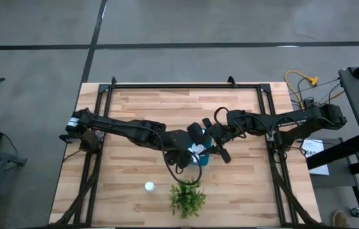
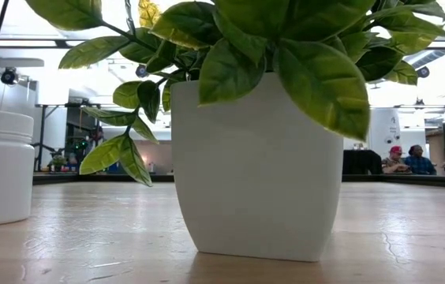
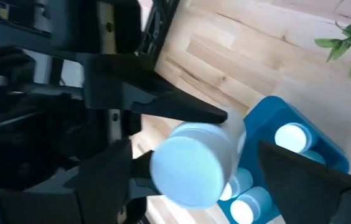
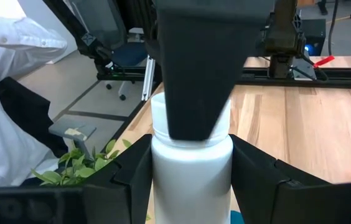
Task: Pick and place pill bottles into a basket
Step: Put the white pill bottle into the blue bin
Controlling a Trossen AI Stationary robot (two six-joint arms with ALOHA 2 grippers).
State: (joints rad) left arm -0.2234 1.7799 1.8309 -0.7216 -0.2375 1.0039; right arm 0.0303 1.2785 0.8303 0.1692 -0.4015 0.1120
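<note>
Above the teal basket (image 1: 202, 159) | right gripper (image 4: 191, 134) pinches smooth white cylindrical pill bottle (image 4: 191, 180) | left gripper (image 3: 238, 155) spread beside it | high and low views show loose bottle (image 1: 149, 186) on wood table (image 1: 135, 108)

One white pill bottle (image 4: 191, 171) with a white cap is pinched between two dark fingers and hangs above the teal-blue basket (image 3: 322, 144), tilted so its round cap faces outward. Other bottles stand in the basket, three white caps (image 3: 291, 137) showing in its rounded-corner compartment. The basket sits on the wooden table near the middle. A lone bottle (image 1: 149, 186) stands upright on the table, well apart from the basket
</note>
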